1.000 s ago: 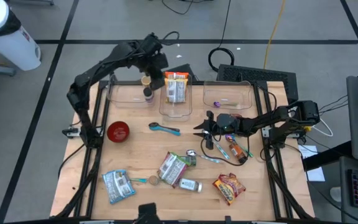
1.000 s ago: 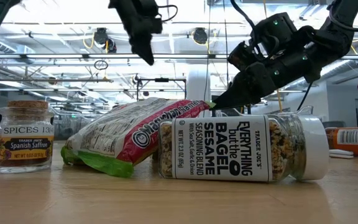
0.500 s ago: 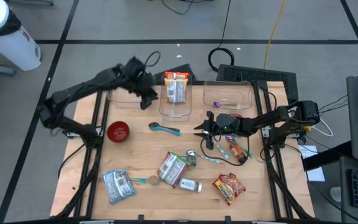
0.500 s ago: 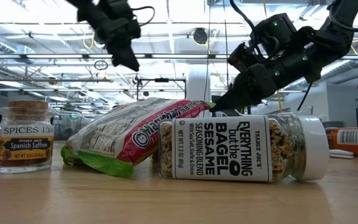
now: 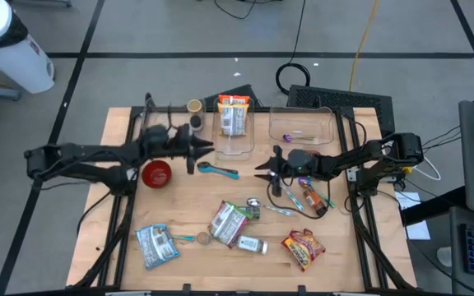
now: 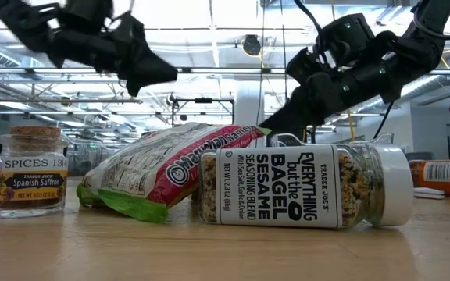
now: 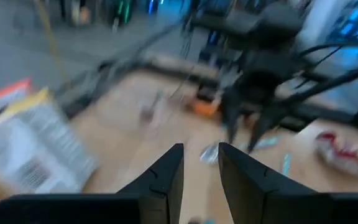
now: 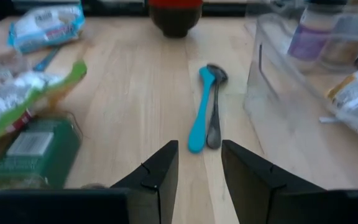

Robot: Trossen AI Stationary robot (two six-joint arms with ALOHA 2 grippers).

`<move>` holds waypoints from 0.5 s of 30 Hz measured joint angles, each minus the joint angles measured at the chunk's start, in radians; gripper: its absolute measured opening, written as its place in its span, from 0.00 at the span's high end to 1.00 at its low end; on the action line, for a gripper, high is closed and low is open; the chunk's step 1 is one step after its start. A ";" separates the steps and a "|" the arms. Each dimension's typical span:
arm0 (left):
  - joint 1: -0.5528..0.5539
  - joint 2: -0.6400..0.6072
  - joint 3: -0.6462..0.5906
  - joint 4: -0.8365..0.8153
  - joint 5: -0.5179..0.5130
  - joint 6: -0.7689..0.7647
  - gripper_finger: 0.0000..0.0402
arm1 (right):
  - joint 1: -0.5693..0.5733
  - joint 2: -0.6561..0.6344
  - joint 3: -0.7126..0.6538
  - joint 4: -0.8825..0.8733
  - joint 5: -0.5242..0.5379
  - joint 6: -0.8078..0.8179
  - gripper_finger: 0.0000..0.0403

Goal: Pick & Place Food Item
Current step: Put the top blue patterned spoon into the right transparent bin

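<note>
Grey floor with dark tape lines surrounded the wooden bench (image 5: 179, 210), which was scattered with packets, jars and three clear bins along its far edge. Two snack packets (image 5: 232, 116) already stood in the middle bin (image 5: 233, 146). The left hand (image 5: 207, 147) hung high over the bench between the red bowl (image 5: 156, 173) and the blue spoon (image 5: 219, 170), fingers slightly apart and holding nothing. The right hand (image 5: 262, 170) waited near the bench's middle, fingers likewise slightly apart and empty, pointing toward that spoon.

Food still to move lay toward the near edge: a green-edged rice packet (image 5: 227, 222), a seasoning jar (image 5: 252, 245) on its side, a blue packet (image 5: 155, 245) and a red packet (image 5: 303, 249). Which one the left hand was bound for could not be told. To do it well, I judged it should open wider first, come down squarely over a packet's middle, and pinch across the narrow side so the crinkly bag would not slip.
</note>
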 joint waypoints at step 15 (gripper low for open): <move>-0.257 0.063 -0.112 0.407 -0.112 0.073 0.73 | 0.002 -0.006 0.000 0.227 -0.007 0.027 0.72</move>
